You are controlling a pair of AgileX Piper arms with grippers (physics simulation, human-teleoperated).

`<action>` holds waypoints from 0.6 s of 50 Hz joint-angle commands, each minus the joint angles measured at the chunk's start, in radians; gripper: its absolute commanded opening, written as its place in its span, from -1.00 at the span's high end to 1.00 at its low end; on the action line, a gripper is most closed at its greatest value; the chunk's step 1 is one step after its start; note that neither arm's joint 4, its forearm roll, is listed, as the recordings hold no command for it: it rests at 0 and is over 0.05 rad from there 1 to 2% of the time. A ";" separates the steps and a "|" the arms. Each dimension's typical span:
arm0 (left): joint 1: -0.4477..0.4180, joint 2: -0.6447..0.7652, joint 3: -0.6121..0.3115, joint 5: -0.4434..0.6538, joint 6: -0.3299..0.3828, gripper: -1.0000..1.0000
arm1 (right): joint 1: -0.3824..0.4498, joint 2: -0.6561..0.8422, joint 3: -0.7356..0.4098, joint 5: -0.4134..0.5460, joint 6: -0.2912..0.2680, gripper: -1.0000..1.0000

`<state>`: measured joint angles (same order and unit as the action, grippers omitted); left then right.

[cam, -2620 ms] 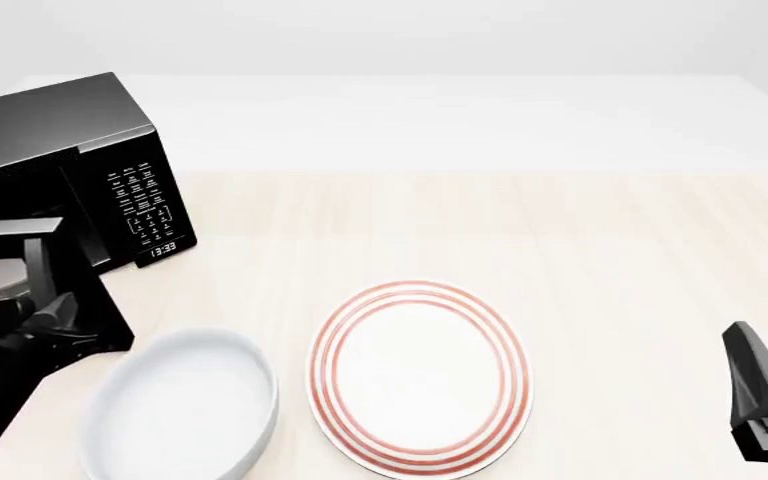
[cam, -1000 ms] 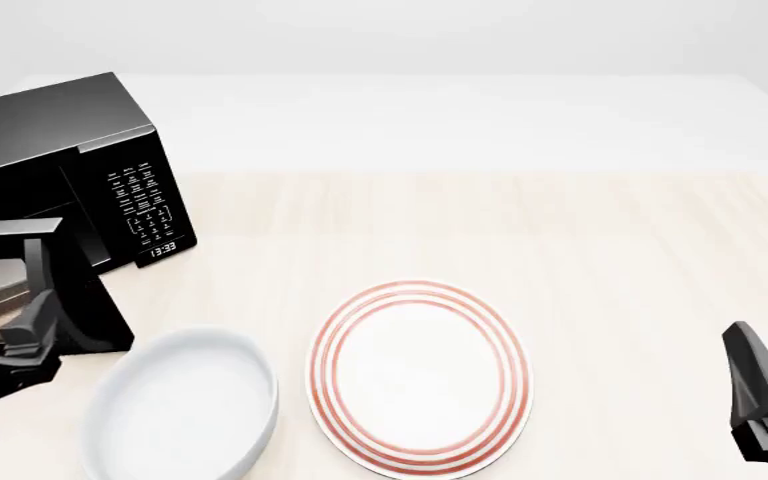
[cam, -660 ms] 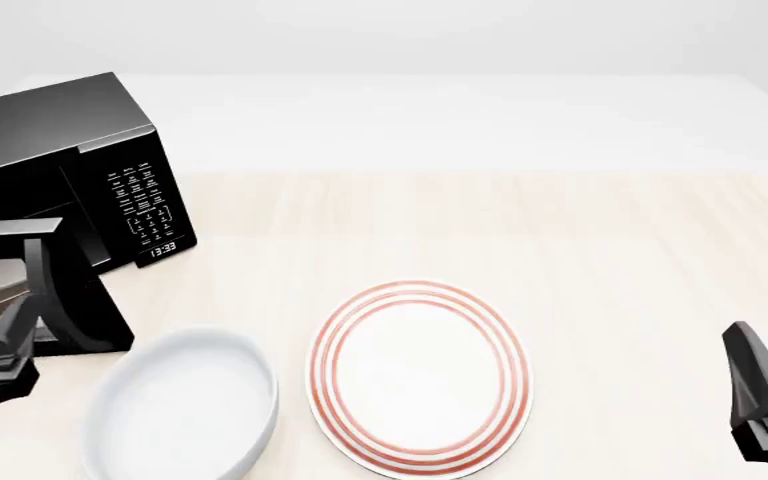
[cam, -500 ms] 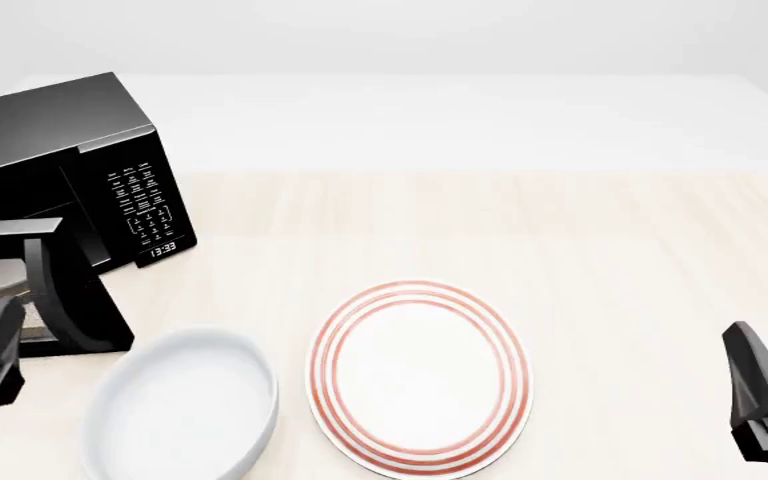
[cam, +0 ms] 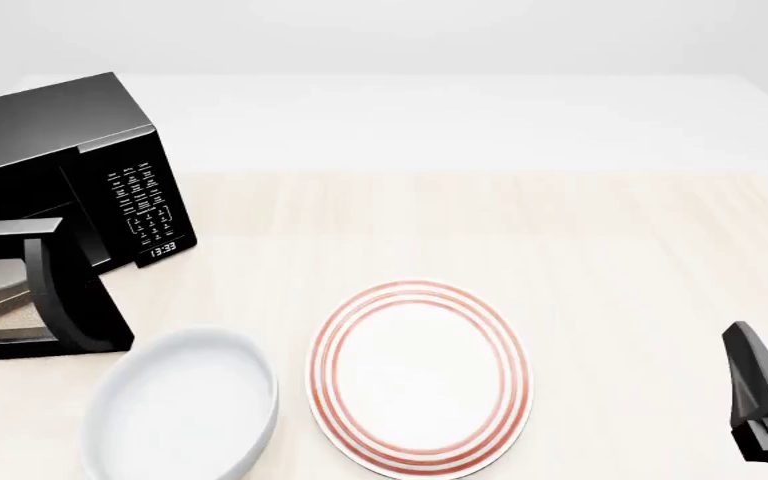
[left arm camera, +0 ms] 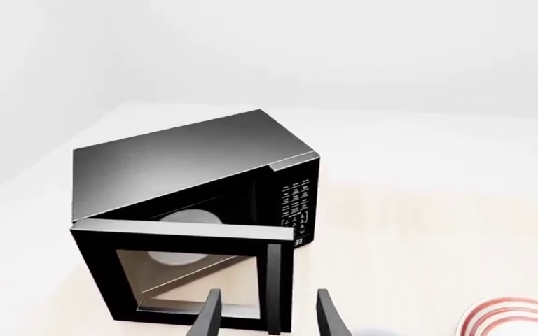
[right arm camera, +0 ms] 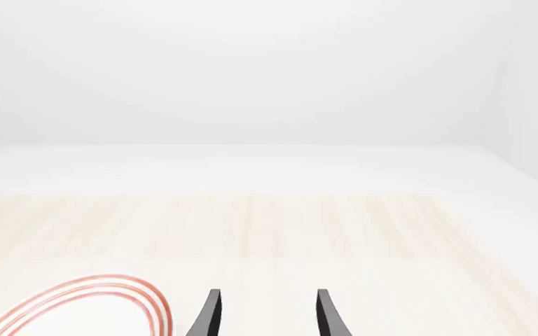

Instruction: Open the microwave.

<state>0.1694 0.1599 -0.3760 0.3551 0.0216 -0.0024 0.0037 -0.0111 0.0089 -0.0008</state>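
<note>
The glossy black microwave (cam: pixel 51 130) stands at the table's far left, with its keypad (cam: pixel 144 205) and small clock (cam: pixel 161 249) facing right. Its glass door (cam: pixel 17 295) is swung wide open toward the near edge, the vertical handle (cam: pixel 45 270) at its free end. In the left wrist view the microwave (left arm camera: pixel 194 161) shows the white turntable (left arm camera: pixel 192 218) inside. My left gripper (left arm camera: pixel 267 318) hangs open, back from the door handle (left arm camera: pixel 282 287) and touching nothing; it is out of the front view. Low at the right, my right gripper (cam: pixel 762 400) is open and empty, as its wrist view (right arm camera: pixel 267 318) shows.
A white bowl (cam: pixel 184 405) sits just right of the open door near the front edge. A white plate with red rings (cam: pixel 419 375) lies at the centre front, its rim also visible in the wrist views (left arm camera: pixel 521 318) (right arm camera: pixel 92 301). Pale wood table (cam: pixel 558 250) stretches right.
My left gripper has drawn back from the open door, down and left, and has left the front view. The door stays open. The right arm has not moved.
</note>
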 commanded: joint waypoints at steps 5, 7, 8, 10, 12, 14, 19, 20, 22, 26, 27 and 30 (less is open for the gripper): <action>0.010 0.023 -0.130 0.072 0.026 -1.00 | 0.000 0.000 0.000 0.000 0.000 -1.00; 0.006 0.033 -0.141 0.070 0.030 -1.00 | 0.000 0.000 0.000 0.000 0.000 -1.00; 0.005 0.039 -0.148 0.070 0.035 -1.00 | 0.000 0.000 0.000 0.000 0.000 -1.00; -0.003 0.061 -0.158 0.058 0.044 -1.00 | 0.000 0.000 0.000 0.000 0.000 -1.00; 0.001 0.075 -0.164 0.050 0.059 -1.00 | 0.000 0.000 0.000 0.000 0.000 -1.00; 0.003 0.094 -0.183 0.054 0.051 -1.00 | 0.000 0.000 0.000 0.000 0.000 -1.00; 0.006 0.122 -0.209 0.056 0.039 -1.00 | 0.000 0.000 0.000 0.000 0.000 -1.00; 0.003 0.139 -0.229 0.068 0.014 -1.00 | 0.000 0.000 0.000 0.000 0.000 -1.00; 0.009 0.153 -0.253 0.077 0.069 -1.00 | 0.000 0.000 0.000 0.000 0.000 -1.00; 0.009 0.190 -0.281 0.077 0.090 -1.00 | 0.000 0.000 0.000 0.000 0.000 -1.00; 0.015 0.197 -0.288 0.074 0.109 -1.00 | 0.000 0.000 0.000 0.000 0.000 -1.00; 0.028 0.226 -0.313 0.072 0.118 -1.00 | 0.000 0.000 0.000 0.000 0.000 -1.00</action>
<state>0.1805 0.3089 -0.6120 0.4210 0.0947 -0.0024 0.0037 -0.0111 0.0089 -0.0009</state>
